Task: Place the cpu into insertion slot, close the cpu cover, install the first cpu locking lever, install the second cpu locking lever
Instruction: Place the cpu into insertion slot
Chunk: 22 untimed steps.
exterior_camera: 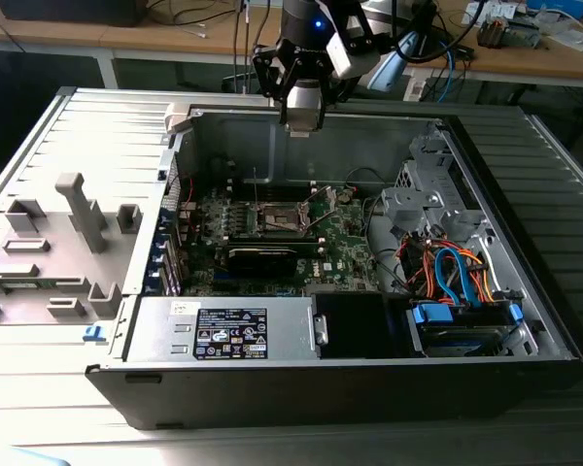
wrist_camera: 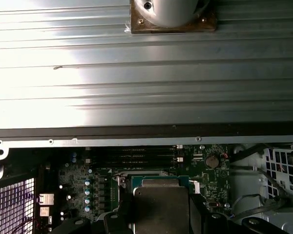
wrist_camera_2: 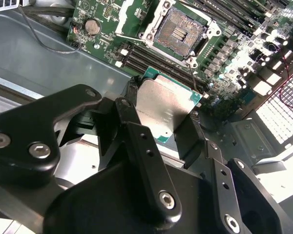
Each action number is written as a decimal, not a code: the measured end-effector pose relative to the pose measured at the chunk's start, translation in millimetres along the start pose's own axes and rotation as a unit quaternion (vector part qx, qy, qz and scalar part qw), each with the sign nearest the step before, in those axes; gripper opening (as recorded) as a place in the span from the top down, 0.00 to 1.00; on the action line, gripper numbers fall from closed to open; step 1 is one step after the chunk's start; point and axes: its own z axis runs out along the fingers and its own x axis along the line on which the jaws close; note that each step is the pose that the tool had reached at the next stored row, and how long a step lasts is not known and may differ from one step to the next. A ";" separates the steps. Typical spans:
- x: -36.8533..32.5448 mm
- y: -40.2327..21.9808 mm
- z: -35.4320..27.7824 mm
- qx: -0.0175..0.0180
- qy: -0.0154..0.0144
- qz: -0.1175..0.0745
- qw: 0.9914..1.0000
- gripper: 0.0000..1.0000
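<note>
1. The gripper (wrist_camera_2: 163, 113) pinches the cpu (wrist_camera_2: 165, 108). In the second wrist view, 2 black fingers (wrist_camera_2: 130, 119) press on opposite edges of the chip, whose silvery top faces the camera.
2. In the first wrist view the cpu (wrist_camera: 161, 204) sits flat between the fingers (wrist_camera: 198, 214), with the green board beneath it.
3. In the exterior view the gripper (exterior_camera: 302, 109) hangs over the far wall of the open computer case (exterior_camera: 272, 146), above the board (exterior_camera: 345, 243) and well apart from it.
4. The slot (wrist_camera_2: 178, 29) lies on the board beyond the chip. Its dark contact field is bare, so nothing is seated in it. In the exterior view the slot (exterior_camera: 282, 218) sits mid-board, nearer than the gripper and slightly to the exterior view's left of it.
5. A silver plate (wrist_camera_2: 132, 14) stands tilted at the slot's edge. It is judged to be the cover, swung open.
6. A thin wire rod (wrist_camera_2: 136, 38) runs beside the slot. It is probably 1 of the 2 locking levers, and it looks unlatched.
7. Progress, as judged:
   - 0 of 4 steps are complete.
   - The chip is lifted and held, but not yet placed.
   - Placing the chip, closing the cover and setting both levers are all outstanding.
</note>
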 end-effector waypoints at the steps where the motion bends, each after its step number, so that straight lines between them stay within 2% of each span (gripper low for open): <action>1: 0.0 0.0 0.0 0.000 0.000 0.000 1.000 0.45; 12: 0.0 -0.3 2.3 0.000 0.000 0.000 1.000 0.45; 14: -0.1 -0.6 5.6 0.001 0.000 0.000 1.000 0.45; 22: -0.2 -1.4 8.7 0.001 0.000 0.000 1.000 0.45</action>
